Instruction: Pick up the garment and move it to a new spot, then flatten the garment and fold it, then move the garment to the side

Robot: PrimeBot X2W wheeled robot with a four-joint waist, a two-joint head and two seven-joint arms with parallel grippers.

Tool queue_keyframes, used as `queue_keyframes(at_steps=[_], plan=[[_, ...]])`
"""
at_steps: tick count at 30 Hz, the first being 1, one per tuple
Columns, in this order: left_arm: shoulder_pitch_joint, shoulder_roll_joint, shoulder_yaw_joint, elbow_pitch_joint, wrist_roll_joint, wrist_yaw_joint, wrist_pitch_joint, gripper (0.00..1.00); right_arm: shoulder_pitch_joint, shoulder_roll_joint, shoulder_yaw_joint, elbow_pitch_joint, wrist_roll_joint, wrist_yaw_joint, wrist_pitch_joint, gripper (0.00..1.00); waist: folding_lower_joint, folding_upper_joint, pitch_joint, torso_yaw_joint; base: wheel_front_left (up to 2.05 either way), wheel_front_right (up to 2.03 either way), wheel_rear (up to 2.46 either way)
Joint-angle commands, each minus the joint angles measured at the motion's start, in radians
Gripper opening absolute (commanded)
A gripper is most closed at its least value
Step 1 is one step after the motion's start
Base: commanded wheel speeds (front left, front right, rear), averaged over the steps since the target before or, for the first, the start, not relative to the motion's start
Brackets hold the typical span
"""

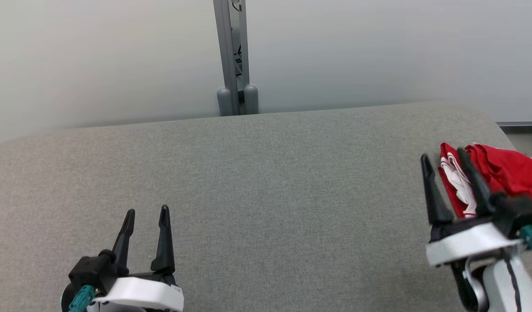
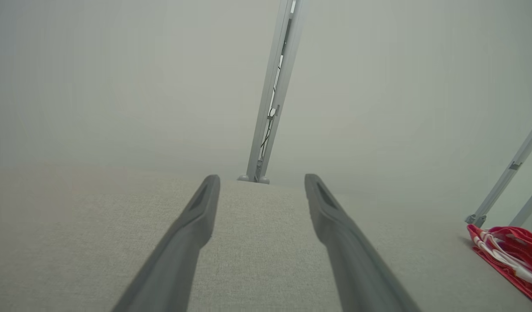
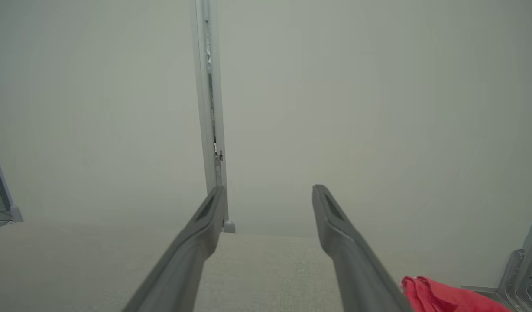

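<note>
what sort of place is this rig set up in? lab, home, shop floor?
Probably a lab or test cell, not a home: a grey fabric-covered table, blank pale wall panels joined by a metal post carrying cables, and a red garment bunched at the table's right edge.

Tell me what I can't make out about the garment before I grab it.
- Head view: the garment runs off the right edge and the right claw covers part, so its type and extent are unclear.
- Left wrist view: the lower right corner cuts it off.
- Right wrist view: the bottom edge and a claw finger hide most of it.
</note>
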Motion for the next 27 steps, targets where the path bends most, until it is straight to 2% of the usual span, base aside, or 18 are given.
queue_keyframes(at_steps=[1, 4, 11, 27], plan=[[0.01, 0.003, 0.006, -0.001, 0.003, 0.008, -0.003, 1.0, 0.034, 0.013, -0.011, -0.006, -0.008, 0.0, -0.001, 1.0, 0.0, 0.0, 0.0, -0.001, 0.0, 0.0, 0.0], [0.027, 0.005, 0.023, 0.008, -0.04, 0.018, -0.003, 1.0, 0.088, 0.04, -0.004, -0.004, -0.032, 0.0, 0.0, 1.0, 0.0, 0.0, 0.002, -0.002, 0.0, 0.0, 0.0], [0.033, 0.003, 0.044, 0.025, -0.038, 0.01, -0.003, 1.0, 0.126, 0.063, 0.034, 0.024, -0.071, 0.0, -0.001, 1.0, 0.0, 0.0, 0.002, -0.002, 0.0, 0.0, 0.0], [0.041, 0.004, 0.023, 0.057, -0.027, 0.035, -0.003, 1.0, 0.118, 0.071, 0.07, 0.054, -0.091, 0.0, -0.001, 1.0, 0.0, 0.0, -0.003, 0.009, 0.0, 0.0, 0.0]])
